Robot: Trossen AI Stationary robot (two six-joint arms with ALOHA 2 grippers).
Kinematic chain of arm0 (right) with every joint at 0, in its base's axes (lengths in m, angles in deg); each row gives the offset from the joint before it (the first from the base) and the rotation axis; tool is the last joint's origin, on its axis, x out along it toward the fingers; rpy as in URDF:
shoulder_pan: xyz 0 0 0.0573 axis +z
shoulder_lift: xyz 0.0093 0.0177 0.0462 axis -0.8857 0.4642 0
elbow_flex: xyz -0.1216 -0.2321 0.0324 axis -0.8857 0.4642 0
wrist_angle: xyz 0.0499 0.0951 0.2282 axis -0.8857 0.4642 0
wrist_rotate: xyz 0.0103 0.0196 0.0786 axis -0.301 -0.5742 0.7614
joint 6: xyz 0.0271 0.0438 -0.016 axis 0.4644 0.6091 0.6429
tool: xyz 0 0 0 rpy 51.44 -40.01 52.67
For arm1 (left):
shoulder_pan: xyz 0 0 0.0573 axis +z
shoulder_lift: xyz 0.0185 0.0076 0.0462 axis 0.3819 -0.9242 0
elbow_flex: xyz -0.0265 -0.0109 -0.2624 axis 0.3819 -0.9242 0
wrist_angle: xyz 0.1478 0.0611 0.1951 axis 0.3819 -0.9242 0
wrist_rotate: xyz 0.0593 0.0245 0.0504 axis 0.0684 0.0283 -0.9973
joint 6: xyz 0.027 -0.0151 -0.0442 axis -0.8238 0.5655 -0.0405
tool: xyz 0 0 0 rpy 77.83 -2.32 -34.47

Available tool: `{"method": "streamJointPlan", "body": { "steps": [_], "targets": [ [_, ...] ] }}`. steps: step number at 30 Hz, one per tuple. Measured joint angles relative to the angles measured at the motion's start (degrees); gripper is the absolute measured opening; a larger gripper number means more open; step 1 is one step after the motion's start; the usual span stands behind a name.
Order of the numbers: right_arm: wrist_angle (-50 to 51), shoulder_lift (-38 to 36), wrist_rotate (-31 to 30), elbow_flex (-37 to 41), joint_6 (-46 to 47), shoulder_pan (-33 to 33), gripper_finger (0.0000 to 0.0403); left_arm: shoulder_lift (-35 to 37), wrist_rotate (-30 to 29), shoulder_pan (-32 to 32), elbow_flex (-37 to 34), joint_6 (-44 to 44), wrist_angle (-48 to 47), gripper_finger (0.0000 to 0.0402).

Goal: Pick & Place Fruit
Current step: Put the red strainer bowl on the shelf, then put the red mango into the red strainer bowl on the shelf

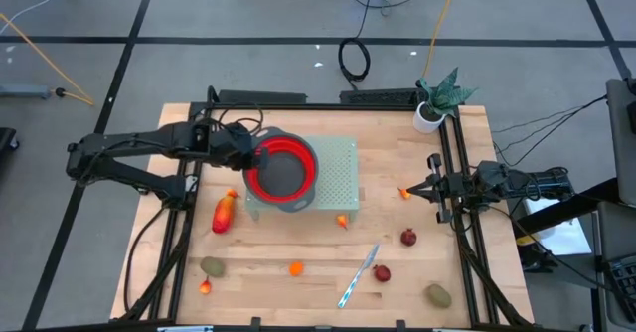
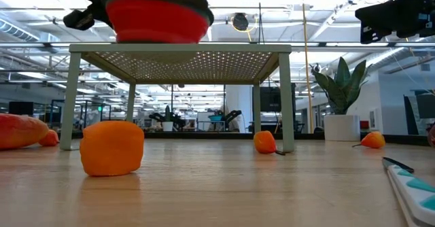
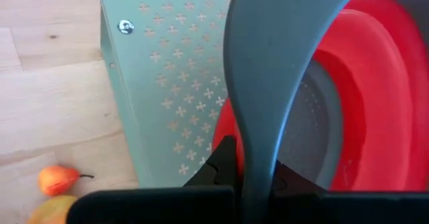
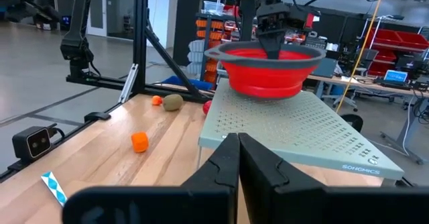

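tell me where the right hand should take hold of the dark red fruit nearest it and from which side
Probably across its round middle, straight from above. The dark red fruit lies alone on bare wood just inside the right rail, with no neighbour touching it, so fingers could likely close on either side. The right hand waits nearby, shut; the left hand is shut on the red bowl's rim.

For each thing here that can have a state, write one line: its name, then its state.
Red bowl: upright on the green stand, no fruit visible inside.
Left gripper: shut on the red bowl's grey rim.
Right gripper: shut, empty, at the table's right side.
Knife: lying flat.
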Motion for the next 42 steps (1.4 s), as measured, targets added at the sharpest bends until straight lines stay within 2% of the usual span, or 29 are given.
{"method": "streamJointPlan", "body": {
  "steps": [13,18,31,36,42],
  "targets": [
    [0.0,0.0,0.0,0.0,0.0,0.0,0.0,-0.4,-0.9,0.0,0.0,0.0,-1.0,0.0044],
    [0.0,0.0,0.0,0.0,0.1,0.0,0.0,0.0,-2.8,0.0,0.0,-1.3,-1.0,0.0082],
    [-0.1,0.0,0.0,0.0,0.7,0.0,0.0,3.4,-3.3,0.0,0.0,-0.9,-4.1,0.0179],
    [-0.3,0.0,0.0,0.0,0.7,0.0,0.0,6.5,-5.5,0.0,0.0,0.3,-5.2,0.0194],
    [-0.5,0.0,0.0,0.0,0.7,0.0,0.0,11.5,-6.9,0.0,0.2,1.9,-5.6,0.0189]
  ]
}}
